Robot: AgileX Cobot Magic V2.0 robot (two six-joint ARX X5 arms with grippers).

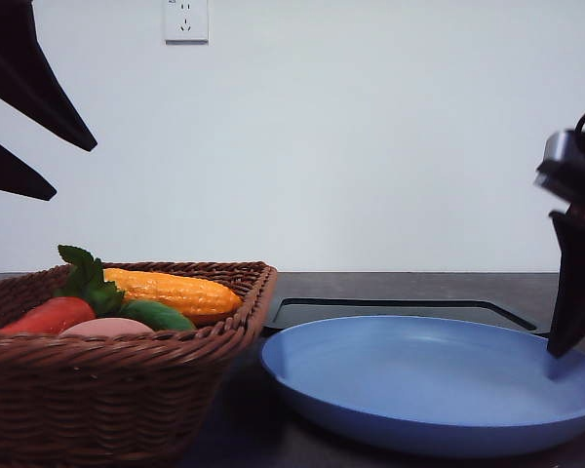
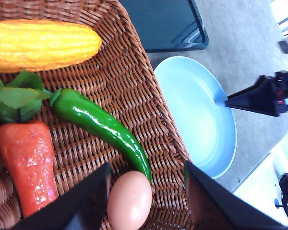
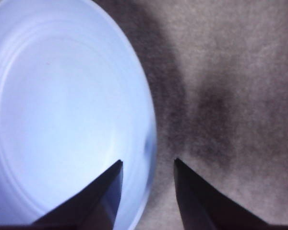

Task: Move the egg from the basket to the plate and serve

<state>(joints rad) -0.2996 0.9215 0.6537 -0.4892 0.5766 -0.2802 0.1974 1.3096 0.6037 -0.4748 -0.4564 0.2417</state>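
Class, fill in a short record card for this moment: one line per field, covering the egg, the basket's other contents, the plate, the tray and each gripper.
egg: in the basket, beside the green pepper's tip, not yet lifted
other contents: corn cob, carrot with leaves
plate: light blue, empty, on the table beside the basket
tray: black, behind the plate
left gripper: open, above the basket, fingers either side of the egg
right gripper: open, straddling the plate's rim, holding nothing
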